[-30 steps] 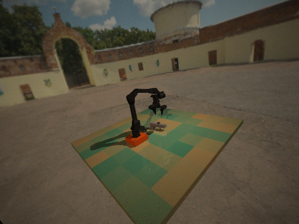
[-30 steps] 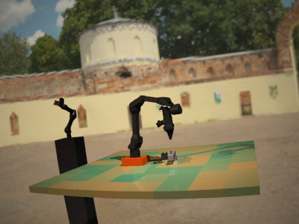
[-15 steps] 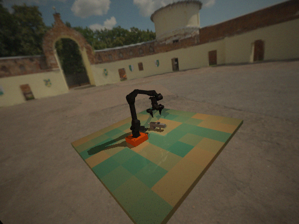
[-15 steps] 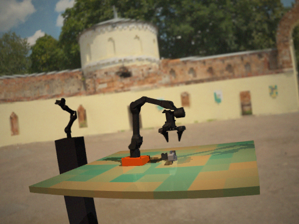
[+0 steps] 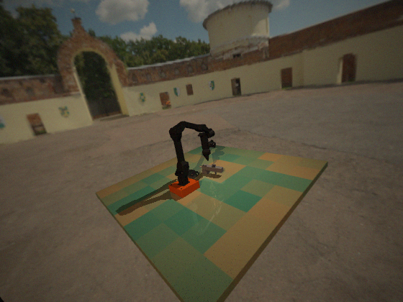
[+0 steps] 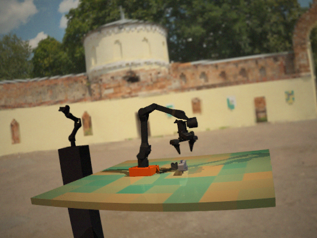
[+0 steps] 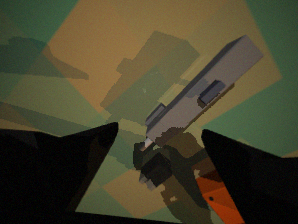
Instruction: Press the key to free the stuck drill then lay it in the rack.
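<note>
A long grey block (image 5: 213, 168) (image 6: 182, 165) (image 7: 192, 95) stands over the table, with a small blue-grey key (image 7: 212, 92) on its upper face. A pale drill end (image 7: 146, 144) pokes out of the block's end nearer the arm's base; the rest of the drill is hidden. A dark, blocky piece (image 6: 174, 166) (image 7: 156, 167) lies in shadow just past that end; I cannot tell whether it is the rack. My gripper (image 5: 206, 159) (image 6: 185, 152) (image 7: 159, 129) is open and empty, pointing down above the block. In the wrist view the drill end shows between the fingers.
The orange arm base (image 5: 184, 188) (image 6: 142, 171) (image 7: 217, 195) stands beside the dark piece. The patchwork table (image 5: 248, 230) (image 6: 107, 196) carries strong shadows of the arm and block. A second black arm (image 6: 74, 128) stands on a dark pedestal (image 6: 75, 164) behind the table.
</note>
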{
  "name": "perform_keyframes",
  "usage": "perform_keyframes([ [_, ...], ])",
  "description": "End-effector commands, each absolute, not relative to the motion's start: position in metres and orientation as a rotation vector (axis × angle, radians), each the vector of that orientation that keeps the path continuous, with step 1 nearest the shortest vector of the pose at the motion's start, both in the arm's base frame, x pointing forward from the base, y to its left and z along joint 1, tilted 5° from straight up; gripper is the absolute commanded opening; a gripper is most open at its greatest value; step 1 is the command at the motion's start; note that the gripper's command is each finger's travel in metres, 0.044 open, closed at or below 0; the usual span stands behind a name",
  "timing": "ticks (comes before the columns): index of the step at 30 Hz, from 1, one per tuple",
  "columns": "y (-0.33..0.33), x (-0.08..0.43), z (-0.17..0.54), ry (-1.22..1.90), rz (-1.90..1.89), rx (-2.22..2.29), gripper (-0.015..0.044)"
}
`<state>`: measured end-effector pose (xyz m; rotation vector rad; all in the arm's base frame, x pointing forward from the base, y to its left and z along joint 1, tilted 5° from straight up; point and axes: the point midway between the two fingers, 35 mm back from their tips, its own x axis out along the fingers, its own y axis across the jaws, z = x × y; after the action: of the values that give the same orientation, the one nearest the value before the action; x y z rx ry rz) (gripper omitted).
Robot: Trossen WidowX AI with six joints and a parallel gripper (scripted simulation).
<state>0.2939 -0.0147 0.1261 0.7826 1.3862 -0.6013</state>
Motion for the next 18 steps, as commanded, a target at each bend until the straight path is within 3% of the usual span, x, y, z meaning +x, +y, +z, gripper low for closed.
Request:
perform_keyframes([
  [1,0.022,0.286,0.102,1.48,0.113,-0.017,0.044],
  [18,0.065,0.274,0.08,1.208,1.01,-1.0,0.044],
])
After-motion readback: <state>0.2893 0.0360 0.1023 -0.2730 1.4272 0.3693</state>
